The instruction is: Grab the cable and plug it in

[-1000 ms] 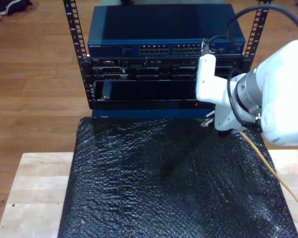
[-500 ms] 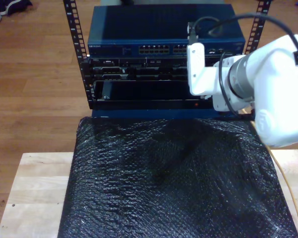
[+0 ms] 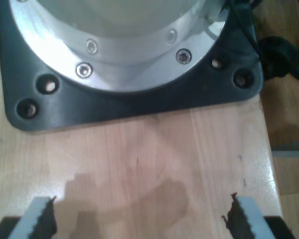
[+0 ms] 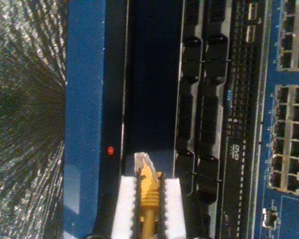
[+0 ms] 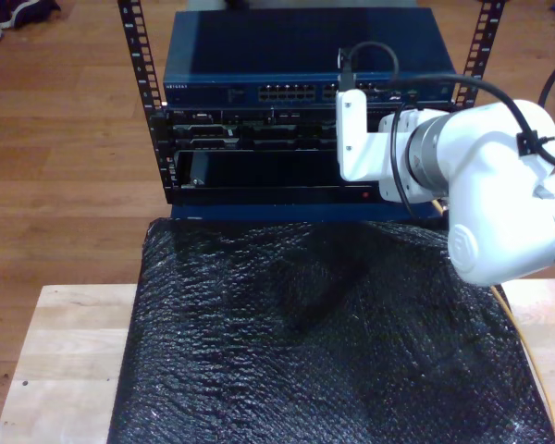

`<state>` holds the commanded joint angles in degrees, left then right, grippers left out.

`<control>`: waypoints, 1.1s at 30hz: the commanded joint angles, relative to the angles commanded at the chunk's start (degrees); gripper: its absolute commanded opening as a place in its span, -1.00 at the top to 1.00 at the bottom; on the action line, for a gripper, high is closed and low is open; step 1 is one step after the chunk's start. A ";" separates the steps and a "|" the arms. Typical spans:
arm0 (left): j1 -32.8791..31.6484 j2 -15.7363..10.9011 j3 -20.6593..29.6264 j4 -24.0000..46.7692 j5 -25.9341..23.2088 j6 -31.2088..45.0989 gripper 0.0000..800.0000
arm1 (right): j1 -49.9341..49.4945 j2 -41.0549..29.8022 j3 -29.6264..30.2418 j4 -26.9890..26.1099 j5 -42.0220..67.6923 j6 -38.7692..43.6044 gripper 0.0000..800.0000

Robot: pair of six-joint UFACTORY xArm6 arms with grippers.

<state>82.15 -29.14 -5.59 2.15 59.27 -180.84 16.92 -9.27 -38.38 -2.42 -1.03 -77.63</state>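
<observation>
2 fingers (image 4: 173, 209) of my second gripper (image 4: 147, 211) clamp the cable (image 4: 148, 191); my first gripper's (image 3: 139, 216) stand apart.

- One cable (image 4: 148, 191), yellow-orange, with one clear plug at its tip.
- One white arm (image 5: 481, 180) in the exterior view.
- One blue network switch (image 5: 305, 65) at top centre of the exterior view.
- One black bubble-wrap sheet (image 5: 324, 342).
- One red indicator light (image 4: 110, 150).
- Two toothed fingertips (image 3: 40, 216) in the first wrist view.
</observation>
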 joint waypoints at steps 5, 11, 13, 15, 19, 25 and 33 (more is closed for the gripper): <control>0.00 0.00 0.00 0.00 0.00 0.00 -1.00 | 0.00 -0.18 1.67 0.00 -3.52 0.00 1.00; 0.00 0.00 0.00 0.00 0.00 0.00 -1.00 | 0.18 -0.26 2.90 0.00 -6.33 -0.18 1.00; 0.00 0.00 0.00 0.00 0.00 0.00 -1.00 | 0.35 -0.35 3.87 -0.09 -7.56 -0.44 1.00; 0.00 0.00 0.00 0.00 0.00 0.00 -1.00 | 0.62 -0.44 4.92 -0.26 -9.23 -0.88 1.00; 0.00 0.00 0.00 0.00 0.00 0.00 -1.00 | 0.62 -3.16 6.77 -2.37 -10.29 -4.48 1.00; 0.00 0.00 0.00 0.00 0.00 0.00 -1.00 | 0.70 -5.54 8.97 -4.31 -10.73 -6.33 1.00; 0.00 0.00 0.00 0.00 0.00 0.00 -1.00 | 0.53 -3.78 9.67 -3.96 -17.76 -6.07 1.00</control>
<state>82.15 -29.14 -5.59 2.15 59.27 -180.84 17.45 -13.05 -28.71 -6.37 -18.79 -83.69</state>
